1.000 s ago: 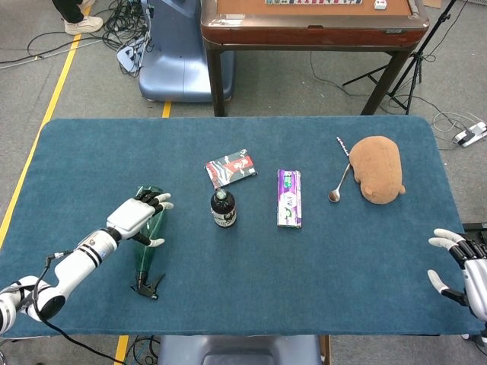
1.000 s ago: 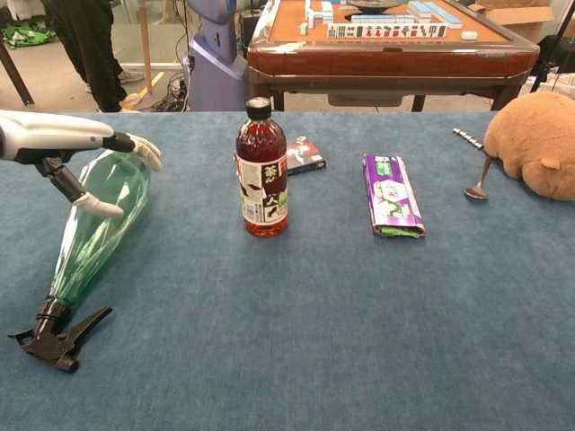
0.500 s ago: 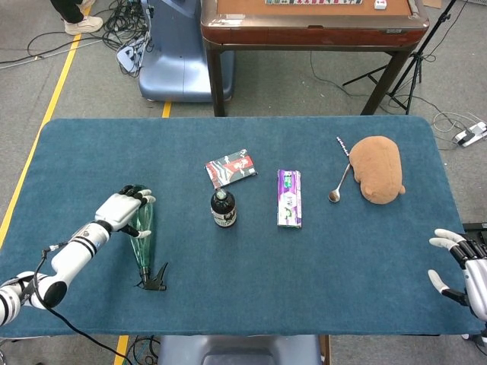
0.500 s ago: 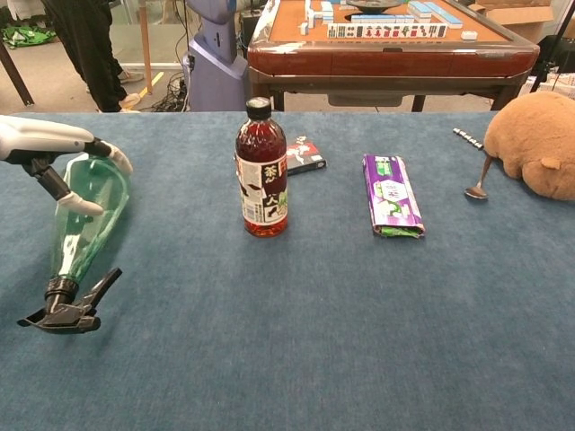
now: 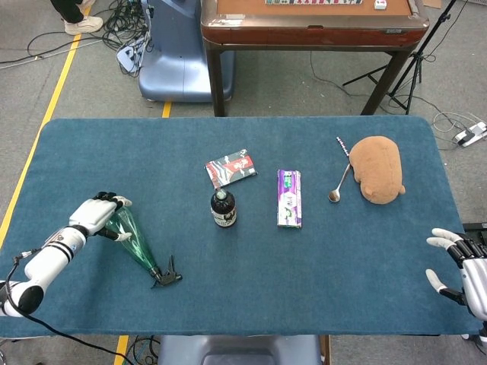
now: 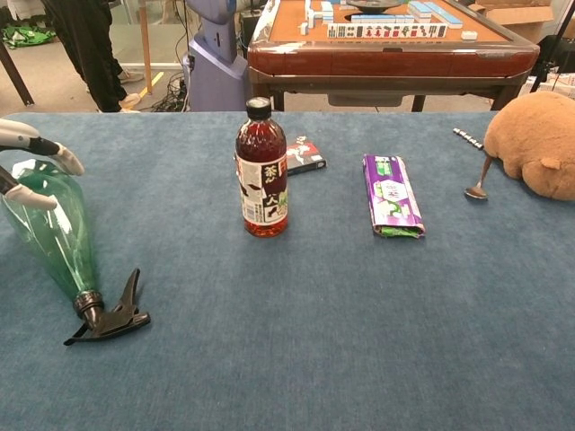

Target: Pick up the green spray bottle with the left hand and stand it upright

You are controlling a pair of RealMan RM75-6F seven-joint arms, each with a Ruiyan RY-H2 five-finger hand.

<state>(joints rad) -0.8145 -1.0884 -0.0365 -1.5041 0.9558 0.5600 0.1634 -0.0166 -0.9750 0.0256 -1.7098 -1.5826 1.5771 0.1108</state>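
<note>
Though the green spray bottle [image 5: 129,236] looks empty through its clear plastic, and so is probably light, its smooth tapering body may slide in a grasp, and the wide base end is the sensible place to hold it. That is where the left hand [image 5: 95,214] has it: the fingers [image 6: 61,158] are wrapped over the fat end, thumb beneath in the chest view, clamped on the bottle. It lies at about eight o'clock on the counter [image 5: 251,304], base lying on the cloth, neck running toward four o'clock, with the black trigger head [image 6: 110,316] touching or nearly touching the cloth. With the bottle lying on its side, righting it calls for swinging the nozzle up, a large turn during which thin plastic could flex or slip.

The dark tea bottle [image 6: 261,171] stands upright near the middle of the counter, capped and mostly full of brown liquid. The purple packet [image 5: 289,198] lies flat just to its three o'clock side, sealed as far as can be told.

The right hand [image 5: 459,268] rests at the four o'clock edge, fingers spread, holding nothing.
</note>
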